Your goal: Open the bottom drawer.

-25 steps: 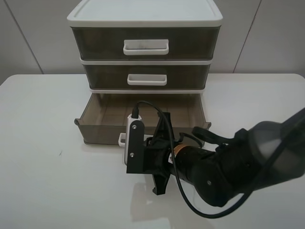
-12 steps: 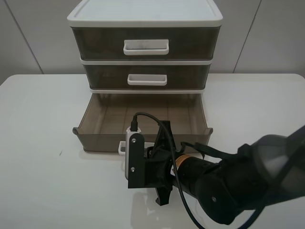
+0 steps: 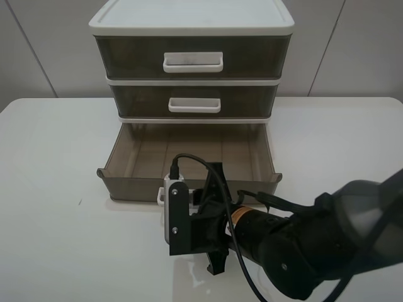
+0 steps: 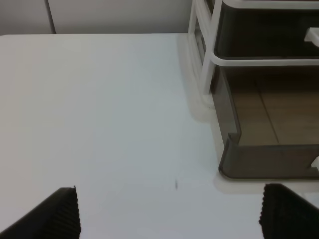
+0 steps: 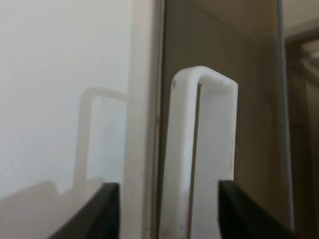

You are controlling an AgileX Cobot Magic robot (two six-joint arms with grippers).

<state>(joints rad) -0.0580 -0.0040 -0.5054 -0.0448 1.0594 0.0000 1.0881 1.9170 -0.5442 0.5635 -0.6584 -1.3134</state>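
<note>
White tabletop (image 3: 50, 189) carries a three-drawer cabinet (image 3: 189, 22), and the bottom drawer (image 3: 126, 184) stands pulled well out. The right gripper (image 5: 168, 204) straddles its white handle (image 5: 199, 149), jaws apart, not clamped. The left gripper (image 4: 169, 211) hovers spread wide high over the table, away from the drawer.

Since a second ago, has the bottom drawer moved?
Yes. The bottom drawer has slid further out, toward the camera; its front now sits farther from the fixed middle drawer above it.

Three drawers (image 3: 138, 100) (the bottom drawer (image 3: 129, 187) open), one white table (image 3: 56, 207).
</note>
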